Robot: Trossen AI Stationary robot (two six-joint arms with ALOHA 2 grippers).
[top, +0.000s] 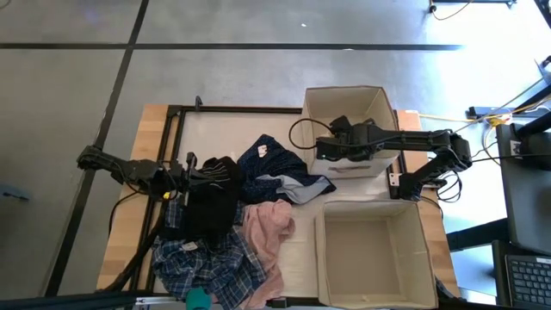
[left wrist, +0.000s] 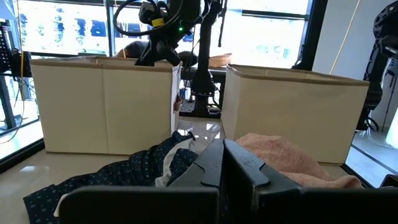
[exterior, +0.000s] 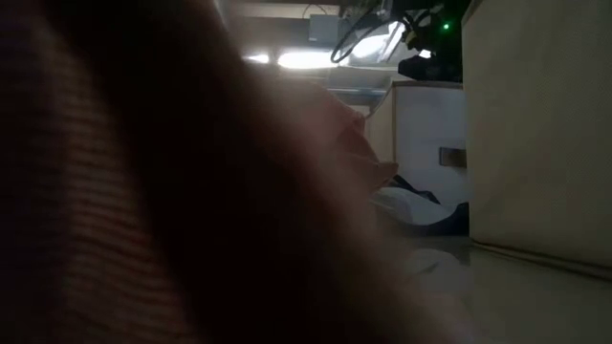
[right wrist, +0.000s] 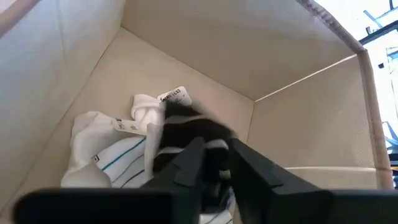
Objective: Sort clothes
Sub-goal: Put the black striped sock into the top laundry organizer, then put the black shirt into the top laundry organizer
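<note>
The right gripper (top: 325,146) is seen reaching into the far cardboard box (top: 379,96), its fingers slightly apart above a black piece (right wrist: 196,129) and white garments (right wrist: 106,149) lying on the box floor. The left gripper (top: 185,172), fingers together, is held over the black garment (top: 211,202) on the surface (top: 215,129). Navy (top: 267,164), pink (top: 267,228) and plaid (top: 207,267) clothes are heaped beside the near box (top: 372,207).

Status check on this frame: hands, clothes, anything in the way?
Right hand over far box, jaws parting above black piece. Left hand shut, at black garment on pile. Near box bare. Nothing blocking.
</note>
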